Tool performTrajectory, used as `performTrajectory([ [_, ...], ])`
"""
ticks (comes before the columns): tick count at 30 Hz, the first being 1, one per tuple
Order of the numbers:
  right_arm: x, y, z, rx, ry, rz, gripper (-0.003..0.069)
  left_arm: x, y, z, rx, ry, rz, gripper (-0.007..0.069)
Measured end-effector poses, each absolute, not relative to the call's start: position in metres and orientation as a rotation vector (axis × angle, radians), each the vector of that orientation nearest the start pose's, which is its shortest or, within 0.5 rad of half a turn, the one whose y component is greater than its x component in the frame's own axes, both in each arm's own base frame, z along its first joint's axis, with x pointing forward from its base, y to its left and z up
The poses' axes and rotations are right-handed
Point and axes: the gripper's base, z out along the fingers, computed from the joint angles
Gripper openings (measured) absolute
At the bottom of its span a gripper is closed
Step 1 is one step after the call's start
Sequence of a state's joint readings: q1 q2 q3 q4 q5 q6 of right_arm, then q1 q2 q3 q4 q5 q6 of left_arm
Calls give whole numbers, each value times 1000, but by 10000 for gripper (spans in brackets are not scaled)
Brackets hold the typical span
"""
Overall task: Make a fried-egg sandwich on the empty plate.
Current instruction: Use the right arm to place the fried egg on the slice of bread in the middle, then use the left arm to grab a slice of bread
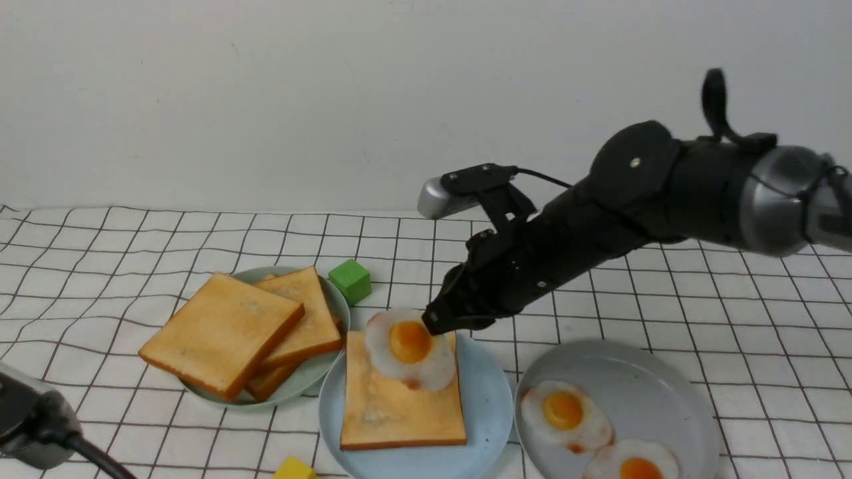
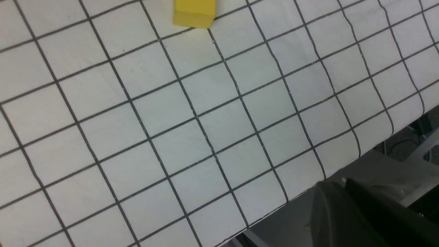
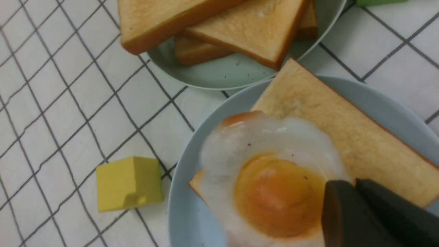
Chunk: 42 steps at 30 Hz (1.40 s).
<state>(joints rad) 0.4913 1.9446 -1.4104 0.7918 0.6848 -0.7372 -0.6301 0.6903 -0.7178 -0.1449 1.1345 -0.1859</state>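
Note:
The light blue plate [image 1: 489, 399] sits at the front centre with one toast slice [image 1: 399, 406] lying flat on it. A fried egg [image 1: 409, 349] with an orange yolk hangs tilted over the far end of that slice. My right gripper [image 1: 436, 324] pinches the egg's white rim, its jaws together. In the right wrist view the egg [image 3: 271, 192] fills the space just ahead of the gripper [image 3: 355, 183], above the toast [image 3: 343, 137]. My left gripper [image 2: 343, 181] is shut and empty, hanging past the table's left edge; its arm [image 1: 33, 426] shows at the lower left.
A pale green plate [image 1: 306, 376] left of the blue one holds several loose toast slices [image 1: 226, 332]. A grey plate [image 1: 632, 386] at the right carries two more fried eggs [image 1: 566, 412]. A green cube [image 1: 351, 281] lies behind the plates, and a yellow cube [image 1: 293, 469] at the front edge.

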Motion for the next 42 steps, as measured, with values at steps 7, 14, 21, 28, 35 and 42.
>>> performTrajectory([
  [7,355,236,208,-878,2431,732,339,77,-71,309,468,2561,-524,71],
  [14,323,215,296,-1028,2331,623,548,100,-86,317,181,2440,-684,85],
  [21,258,167,388,-947,2361,467,561,147,-118,296,-132,2487,-755,153],
  [28,198,128,424,-886,2321,401,561,208,-119,299,-217,2562,-610,303],
  [35,127,94,397,-861,2299,472,561,281,-30,299,-491,2531,-665,344],
  [42,94,78,370,-841,2281,502,561,328,30,282,-408,2508,-641,422],
])
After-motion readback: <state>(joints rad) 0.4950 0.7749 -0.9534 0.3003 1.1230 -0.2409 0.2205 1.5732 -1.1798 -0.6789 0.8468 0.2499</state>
